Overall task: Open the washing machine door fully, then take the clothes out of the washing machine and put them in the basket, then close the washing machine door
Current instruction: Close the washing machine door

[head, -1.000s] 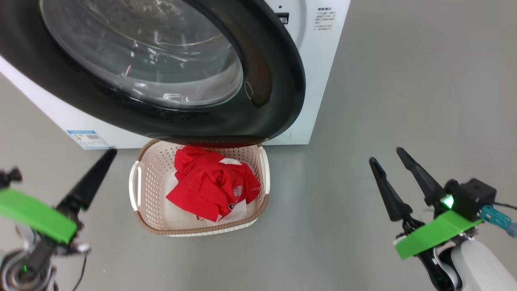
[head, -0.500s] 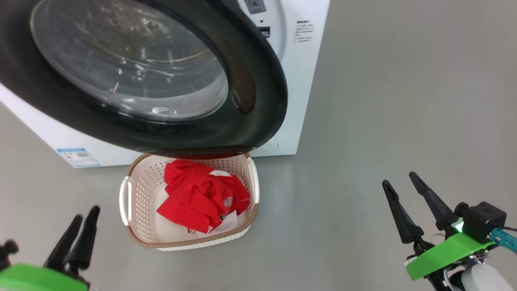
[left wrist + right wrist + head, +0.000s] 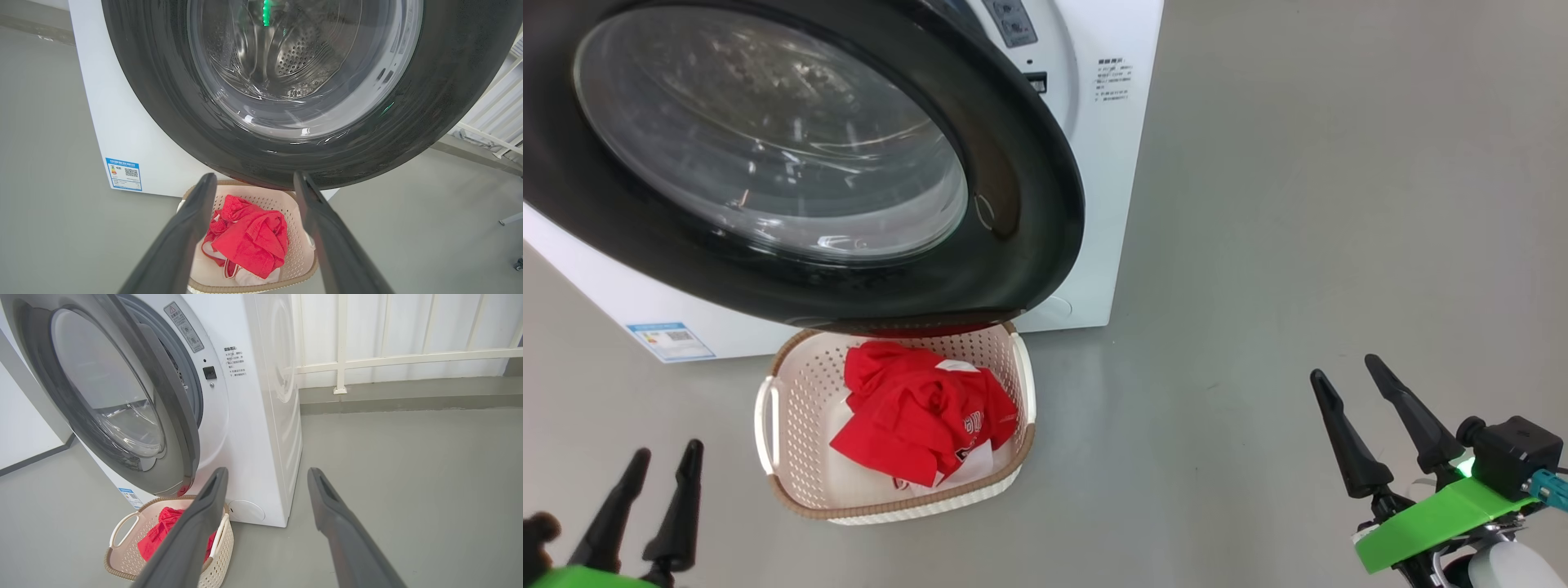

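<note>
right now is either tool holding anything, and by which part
Nothing is held: the left tool and the right tool are both open and empty, and the clothes lie in the basket.

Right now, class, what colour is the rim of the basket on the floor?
Brown, with a woven look; the basket rim shows best in the head view.

Smooth grey floor (image 3: 1298,204) spreads out in front of me. At its far edge I see a white railing (image 3: 388,357), standing on a low grey kerb (image 3: 408,401).
</note>
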### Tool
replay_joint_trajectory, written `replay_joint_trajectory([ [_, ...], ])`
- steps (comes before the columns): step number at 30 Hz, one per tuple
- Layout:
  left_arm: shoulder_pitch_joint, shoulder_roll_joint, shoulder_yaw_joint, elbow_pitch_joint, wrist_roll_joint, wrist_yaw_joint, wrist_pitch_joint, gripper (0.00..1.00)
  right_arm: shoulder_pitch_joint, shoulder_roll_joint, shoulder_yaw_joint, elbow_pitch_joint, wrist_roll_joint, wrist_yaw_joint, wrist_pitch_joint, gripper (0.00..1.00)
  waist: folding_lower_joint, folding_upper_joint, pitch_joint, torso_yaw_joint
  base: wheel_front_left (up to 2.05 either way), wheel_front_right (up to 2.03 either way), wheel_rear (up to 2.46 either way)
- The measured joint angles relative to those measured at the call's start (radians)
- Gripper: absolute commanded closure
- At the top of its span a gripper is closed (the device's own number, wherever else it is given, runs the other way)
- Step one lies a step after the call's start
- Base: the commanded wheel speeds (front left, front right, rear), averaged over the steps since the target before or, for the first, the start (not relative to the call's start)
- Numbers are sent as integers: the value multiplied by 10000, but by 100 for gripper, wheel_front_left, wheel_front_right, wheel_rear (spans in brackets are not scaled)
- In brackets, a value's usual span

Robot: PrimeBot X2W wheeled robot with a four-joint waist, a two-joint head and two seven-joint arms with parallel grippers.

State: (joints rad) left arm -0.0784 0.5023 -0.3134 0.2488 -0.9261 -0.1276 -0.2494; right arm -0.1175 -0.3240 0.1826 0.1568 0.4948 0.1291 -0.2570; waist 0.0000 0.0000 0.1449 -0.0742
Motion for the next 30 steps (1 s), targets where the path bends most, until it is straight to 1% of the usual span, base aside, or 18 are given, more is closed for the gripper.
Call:
replay_joint_trajectory([
  [3,209,-395,556,-98,1009,0,0,0,35,-12,-38,-6,0,0,0,0,0,0,-33,1,0,0,0],
  [12,572,-1584,2173,-951,3944,0,-2,0,151,8,-134,-56,-4,0,-2,0,0,0,-21,18,0,0,0],
  [15,760,-2013,2677,-1091,4765,0,-2,0,151,21,-186,-63,-6,0,-2,0,0,0,-20,25,0,0,0],
  [17,806,-2286,2849,-1189,5032,0,-2,0,151,27,-211,-79,-8,0,-2,0,0,0,-12,29,0,0,0],
  [20,872,-2550,2918,-1223,5233,0,-2,0,151,38,-251,-115,-12,0,-2,0,0,0,11,41,0,0,0],
  [30,949,-2966,3014,-836,5254,0,-2,0,151,132,-326,-163,-267,0,0,0,0,0,78,35,0,0,0],
])
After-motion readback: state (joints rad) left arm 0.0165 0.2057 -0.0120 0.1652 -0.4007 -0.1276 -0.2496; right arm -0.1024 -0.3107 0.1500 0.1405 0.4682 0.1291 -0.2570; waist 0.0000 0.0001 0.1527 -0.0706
